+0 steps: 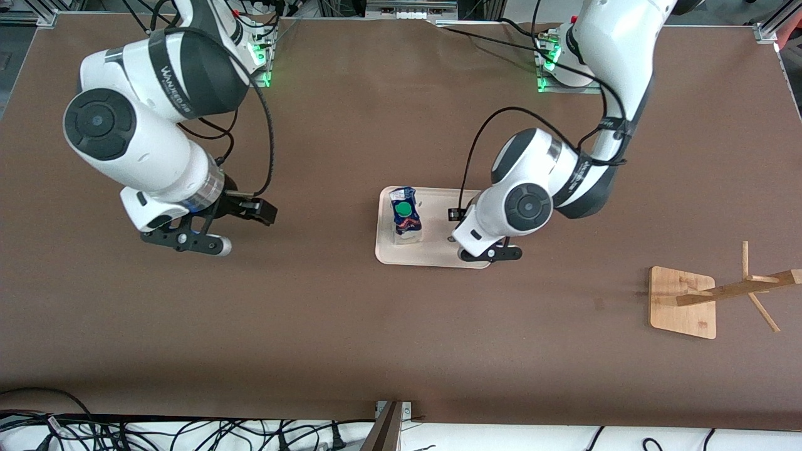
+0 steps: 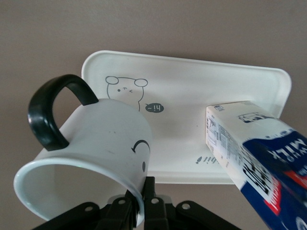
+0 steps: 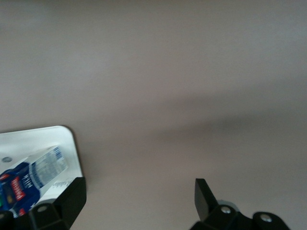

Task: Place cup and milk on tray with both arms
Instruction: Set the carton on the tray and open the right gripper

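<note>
- The milk (image 1: 406, 216), a blue-and-white carton with a green cap, stands upright on the cream tray (image 1: 432, 259), at the tray's end toward the right arm; that half of the job looks done.
- The left end effector (image 2: 140, 201) hangs over the tray's other end, its fingers pinched on the rim of the cup (image 2: 96, 158). The white mug with a black handle is tilted in the grip, its mouth turned toward the wrist camera.
- From the front camera the cup is hidden under the left arm's wrist, so whether its base already touches the tray cannot be told.
- The right end effector (image 1: 210, 228) is moving over bare table (image 1: 313, 326) well apart from the tray, its fingers spread wide and empty.
- The step in hand appears to be setting down the cup. The next move calls for bringing the mug level on the open patch of tray beside the carton, then letting go without nudging the milk.
- A wooden rack (image 1: 708, 297) sits untouched toward the left arm's end.
</note>
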Tool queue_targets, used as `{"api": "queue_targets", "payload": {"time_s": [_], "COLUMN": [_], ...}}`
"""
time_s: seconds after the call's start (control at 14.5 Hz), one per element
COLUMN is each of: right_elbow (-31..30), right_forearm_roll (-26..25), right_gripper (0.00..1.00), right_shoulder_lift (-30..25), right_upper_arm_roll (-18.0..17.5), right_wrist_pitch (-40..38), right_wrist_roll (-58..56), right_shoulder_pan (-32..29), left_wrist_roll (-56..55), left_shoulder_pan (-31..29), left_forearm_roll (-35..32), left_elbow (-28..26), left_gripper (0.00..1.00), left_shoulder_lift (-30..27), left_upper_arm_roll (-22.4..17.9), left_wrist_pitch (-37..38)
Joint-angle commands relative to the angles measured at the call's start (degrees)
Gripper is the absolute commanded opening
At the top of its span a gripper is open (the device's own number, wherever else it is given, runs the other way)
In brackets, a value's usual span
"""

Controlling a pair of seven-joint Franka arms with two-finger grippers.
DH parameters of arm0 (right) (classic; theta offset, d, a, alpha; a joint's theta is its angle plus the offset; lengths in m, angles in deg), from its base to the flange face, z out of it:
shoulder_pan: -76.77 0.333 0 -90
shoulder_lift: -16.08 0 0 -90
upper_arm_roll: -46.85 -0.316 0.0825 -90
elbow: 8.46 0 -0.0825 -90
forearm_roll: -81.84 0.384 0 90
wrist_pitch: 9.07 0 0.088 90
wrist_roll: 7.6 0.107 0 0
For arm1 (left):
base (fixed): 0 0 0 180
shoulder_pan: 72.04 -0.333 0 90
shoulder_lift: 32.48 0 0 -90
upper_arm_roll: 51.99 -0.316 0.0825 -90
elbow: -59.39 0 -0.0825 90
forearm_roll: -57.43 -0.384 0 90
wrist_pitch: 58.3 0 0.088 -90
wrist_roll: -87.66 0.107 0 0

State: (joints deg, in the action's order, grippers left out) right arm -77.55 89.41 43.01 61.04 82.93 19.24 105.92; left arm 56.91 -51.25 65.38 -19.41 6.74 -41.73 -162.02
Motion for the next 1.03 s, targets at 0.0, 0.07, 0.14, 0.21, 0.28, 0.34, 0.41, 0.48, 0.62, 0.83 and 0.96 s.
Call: {"api": "queue_targets", "payload": {"time_s": [0.0,0.07,0.14,0.21,0.28,0.34,0.41,0.48,0.62,0.83,0.96], "right_elbow": [-0.2,-0.1,-0.1,-0.1,-0.1,-0.1,0.0,-0.1,-0.2,-0.3,-0.3], "right_forearm_roll": [-0.4,-0.5,-0.3,-0.1,-0.2,-0.1,-0.6,-0.7,-1.2,-0.4,-2.5], "right_gripper": [1.0,1.0,1.0,1.0,1.0,1.0,1.0,1.0,1.0,1.0,1.0], "right_shoulder_lift": [0.6,1.3,1.5,1.5,1.5,1.5,1.3,1.2,1.1,1.5,1.2], "right_upper_arm_roll": [-0.1,-0.1,-0.1,-0.1,-0.1,-0.1,-0.1,-0.1,0.0,0.1,-0.2], "right_wrist_pitch": [0.0,0.2,0.6,0.9,1.0,0.9,0.5,0.3,-3.5,1.0,2.1], "right_wrist_roll": [-2.1,-2.1,-2.1,-2.1,-2.1,-2.2,-2.8,-4.4,-7.7,-12.3,-12.3], "right_shoulder_pan": [-3.6,-5.0,-6.3,-8.0,-8.8,-9.8,-10.7,-11.3,-13.1,-15.3,-15.1], "left_wrist_roll": [0.1,0.1,0.7,2.2,3.4,4.1,4.6,5.4,6.6,6.6,6.5], "left_shoulder_pan": [1.6,2.0,2.2,2.3,2.8,3.1,3.5,3.7,4.1,4.2,4.2], "left_forearm_roll": [1.1,1.1,1.0,0.9,0.9,0.8,0.6,0.5,0.4,0.5,0.7], "left_elbow": [3.2,3.1,2.8,2.7,2.7,2.7,2.7,2.6,2.4,2.3,2.2], "left_gripper": [0.0,0.0,0.0,0.0,0.0,0.0,0.0,0.0,0.0,0.0,0.0], "left_shoulder_lift": [3.1,3.6,3.7,4.1,4.4,4.8,5.2,5.6,6.0,6.7,7.2], "left_upper_arm_roll": [-1.6,-1.6,-1.6,-1.6,-1.6,-1.6,-1.6,-1.6,-1.6,-1.6,-1.6], "left_wrist_pitch": [1.0,1.2,1.2,1.3,1.4,1.4,1.5,1.5,1.5,1.5,1.4]}}
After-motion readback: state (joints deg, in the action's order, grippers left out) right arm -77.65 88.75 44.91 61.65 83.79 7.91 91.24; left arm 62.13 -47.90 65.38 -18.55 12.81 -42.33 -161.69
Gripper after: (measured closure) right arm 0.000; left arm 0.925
